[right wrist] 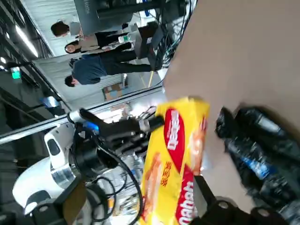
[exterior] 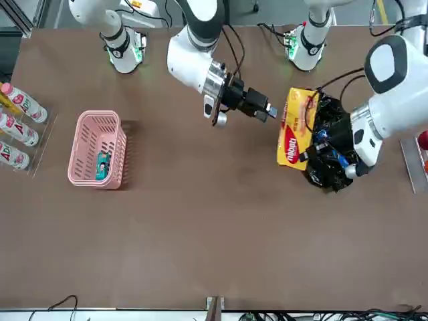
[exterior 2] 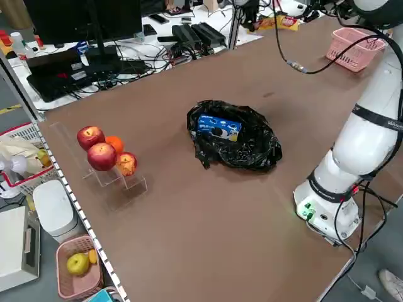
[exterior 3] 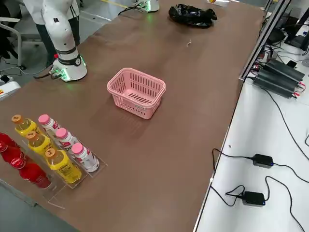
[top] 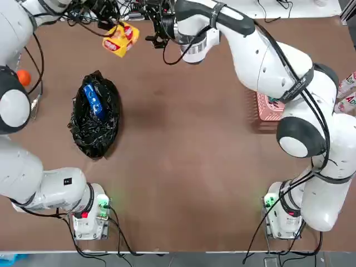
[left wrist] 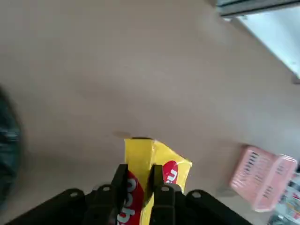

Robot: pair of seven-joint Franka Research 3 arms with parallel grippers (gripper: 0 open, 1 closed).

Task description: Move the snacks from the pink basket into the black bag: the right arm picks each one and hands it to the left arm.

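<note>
Yellow snack box aloft near the tabletop's far left edge, pinched in left gripper; right gripper just beside, spread, empty. Blue packet inside black bag; teal box inside pink basket at right edge.

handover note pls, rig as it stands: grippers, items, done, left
Left gripper: shut on the yellow flat snack box with red marks, held in the air at the far side of the table, beside the bag, not yet over it.
Right gripper: open, just clear of the box.
Glossy black plastic bag: holds the blue cookie packet.
Pink slotted plastic basket: small teal box inside.
Done: blue packet bagged, yellow box handed over.
Left: drop yellow box in bag, then transfer teal box.
</note>
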